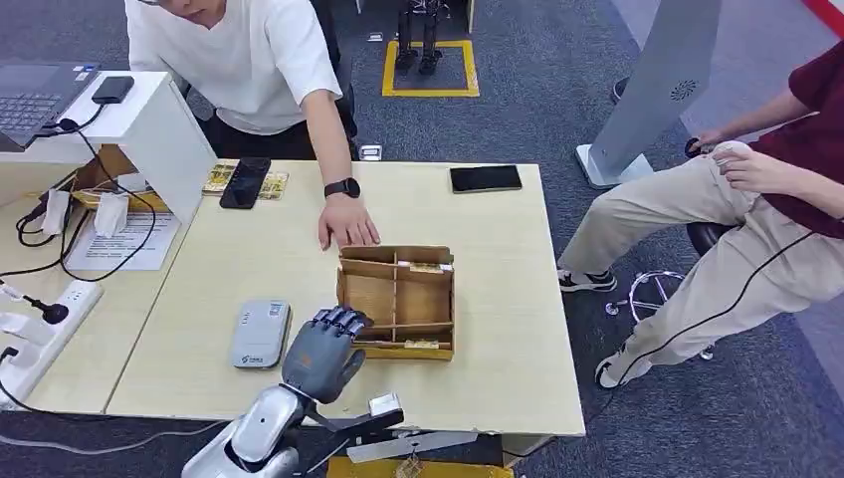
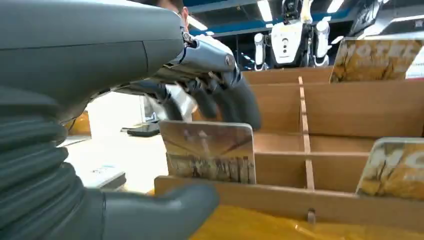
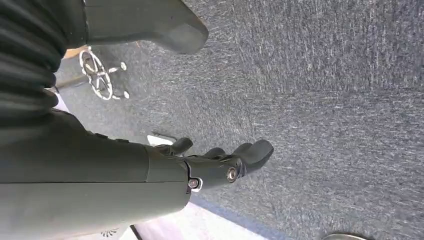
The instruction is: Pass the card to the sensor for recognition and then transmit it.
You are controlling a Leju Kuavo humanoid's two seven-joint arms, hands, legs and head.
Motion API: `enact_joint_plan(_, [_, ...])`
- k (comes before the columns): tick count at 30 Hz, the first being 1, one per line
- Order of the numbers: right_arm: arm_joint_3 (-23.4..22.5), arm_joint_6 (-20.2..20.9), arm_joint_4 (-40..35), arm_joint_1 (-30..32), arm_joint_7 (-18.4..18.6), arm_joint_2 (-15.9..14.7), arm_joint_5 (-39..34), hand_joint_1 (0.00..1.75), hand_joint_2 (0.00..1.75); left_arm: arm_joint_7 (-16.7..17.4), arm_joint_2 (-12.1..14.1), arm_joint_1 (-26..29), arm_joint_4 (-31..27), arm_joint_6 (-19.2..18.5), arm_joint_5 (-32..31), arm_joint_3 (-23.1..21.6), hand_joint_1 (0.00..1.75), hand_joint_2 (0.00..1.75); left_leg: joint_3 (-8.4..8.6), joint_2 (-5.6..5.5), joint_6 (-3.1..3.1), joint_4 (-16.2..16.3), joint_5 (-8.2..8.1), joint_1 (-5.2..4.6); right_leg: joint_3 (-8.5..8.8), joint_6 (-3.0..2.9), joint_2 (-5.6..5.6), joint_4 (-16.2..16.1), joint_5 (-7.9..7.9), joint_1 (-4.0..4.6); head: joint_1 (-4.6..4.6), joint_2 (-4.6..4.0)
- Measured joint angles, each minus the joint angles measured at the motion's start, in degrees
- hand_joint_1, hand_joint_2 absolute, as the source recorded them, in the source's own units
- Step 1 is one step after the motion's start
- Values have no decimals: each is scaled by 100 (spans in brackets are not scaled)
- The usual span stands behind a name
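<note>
The left hand point(image 1: 323, 349) sits at the lower-left corner of the wooden box point(image 1: 398, 299), fingers apart around an upright card point(image 2: 209, 152) without gripping it (thumb below, fingers above). The right hand point(image 3: 220, 165) hangs loosely open over carpet.

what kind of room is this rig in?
Likely a robotics lab or demo floor in an office: grey carpet, a light wooden desk with an open grey laptop, and a white humanoid robot standing in the background.
</note>
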Motion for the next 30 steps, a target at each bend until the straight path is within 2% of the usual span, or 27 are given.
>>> enact_joint_plan(6, [0,-46,4,-1,-13,0,26,0,175,-129,-33,96,0,427,81,112,175,175,0,-1,0,0,0,0,1,0,-2,0,0,0,0,0])
enact_joint_plan(25, [0,-94,39,-6,-20,0,61,0,175,-389,-44,169,0,466,216,151,175,175,-1,0,0,0,0,0,1,0,-1,0,0,0,-2,0])
enact_joint_plan(26, [0,-114,48,-6,-28,0,72,0,175,-575,-61,215,0,799,519,195,175,175,0,0,0,0,0,0,0,0,-1,0,0,0,0,0])
enact_joint_plan(27, [0,-131,52,-6,-31,0,68,0,175,-711,-90,247,-18,967,744,241,175,175,-1,0,0,0,0,0,0,0,-1,0,0,0,-2,0])
enact_joint_plan(29, [0,-192,66,-5,-37,0,48,0,175,-1129,-216,350,-180,1141,1236,451,175,175,-1,0,0,0,0,0,0,0,-1,0,0,0,-2,0])
enact_joint_plan(30, [0,-212,70,-5,-37,0,39,0,175,-1473,-302,425,-300,1170,1514,620,175,175,-1,-1,0,0,0,-1,0,0,-2,0,0,-1,0,0])
